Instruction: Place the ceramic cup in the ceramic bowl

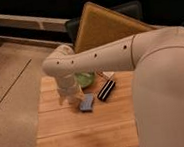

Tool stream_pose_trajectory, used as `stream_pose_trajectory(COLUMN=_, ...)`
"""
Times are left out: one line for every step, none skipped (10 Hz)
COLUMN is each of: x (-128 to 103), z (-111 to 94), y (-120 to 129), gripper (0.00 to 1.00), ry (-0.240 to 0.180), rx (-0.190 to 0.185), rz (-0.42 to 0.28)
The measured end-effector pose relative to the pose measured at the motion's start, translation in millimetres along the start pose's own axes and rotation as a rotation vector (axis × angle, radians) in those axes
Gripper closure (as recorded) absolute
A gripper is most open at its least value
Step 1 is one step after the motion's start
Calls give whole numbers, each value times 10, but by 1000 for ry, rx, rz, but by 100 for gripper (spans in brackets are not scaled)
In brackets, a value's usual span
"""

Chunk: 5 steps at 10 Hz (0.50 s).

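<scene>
The gripper [70, 96] hung low over the left part of the wooden table [88, 136], pointing down from the bent wrist, and it was partly open. The ceramic cup could not be picked out from the pale shapes at the gripper's tip, so its place could not be told. Just right of the gripper and a little farther back sat the ceramic bowl [87, 79], green and shallow, partly hidden behind the forearm. In front of the bowl, close to the gripper's right side, a blue-grey block [86, 103] lay flat on the wood. A black bar [106, 90] lay at a slant just right of the block and near the bowl's right edge. The white arm [108, 56] ran from its elbow above the gripper across to the right, widening into the large white body that filled the right side of the view. Behind the table a tan board [105, 26] leaned at a tilt, and light brown floor [11, 83] lay to the left.
</scene>
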Motion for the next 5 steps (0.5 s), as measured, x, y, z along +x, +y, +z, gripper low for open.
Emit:
stream_pose_trajectory(x=-8, z=-14, y=5, gripper=35, ry=-5, rx=-3, rz=-1)
stream_pose_trajectory(x=-29, z=-39, y=20, gripper=35, ry=-17, rx=-5, rz=-7)
stream_pose_trajectory(x=-117, z=-134, y=64, gripper=35, ry=-63, rx=-12, rz=-32)
stream_pose_trajectory(x=-350, z=-404, y=161, gripper=35, ry=-174, rx=-34, rz=-81)
stream_pose_trajectory(x=-567, z=-693, y=242, gripper=35, ry=-280, rx=-65, rz=-118)
